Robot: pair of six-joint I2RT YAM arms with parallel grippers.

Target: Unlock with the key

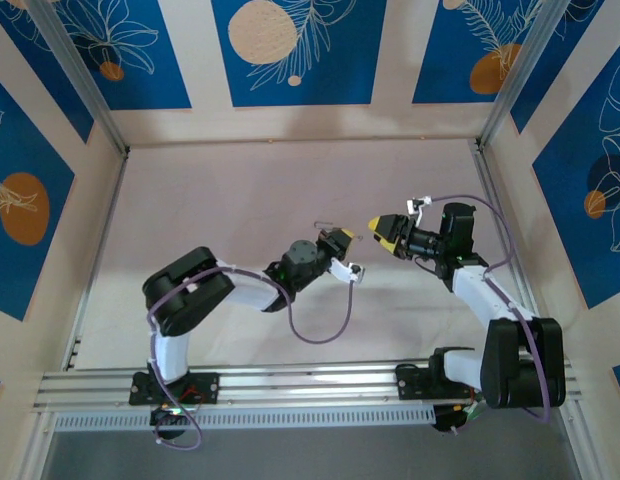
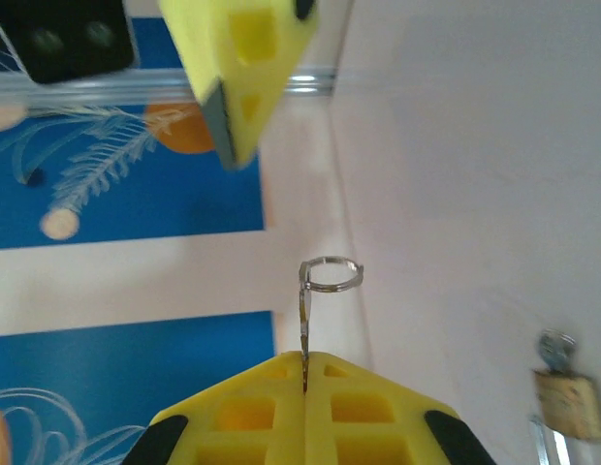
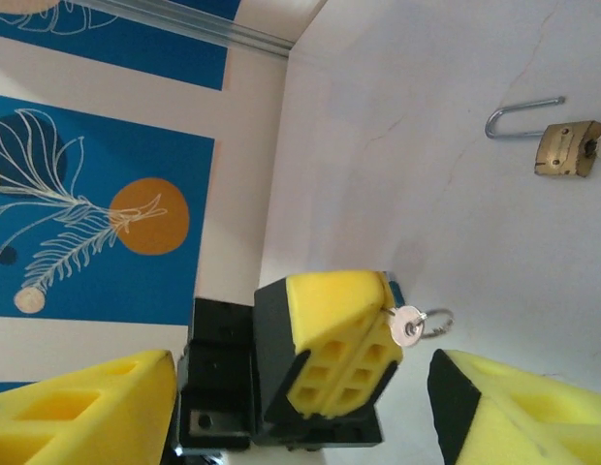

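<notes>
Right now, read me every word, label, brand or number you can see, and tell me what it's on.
No text can be read anywhere.
padlock: brass body, any stamp on it is too blurred to read.
key, held in the left gripper: too small to show any marking.
wall panels: leaf and circle drawings, no letters.
</notes>
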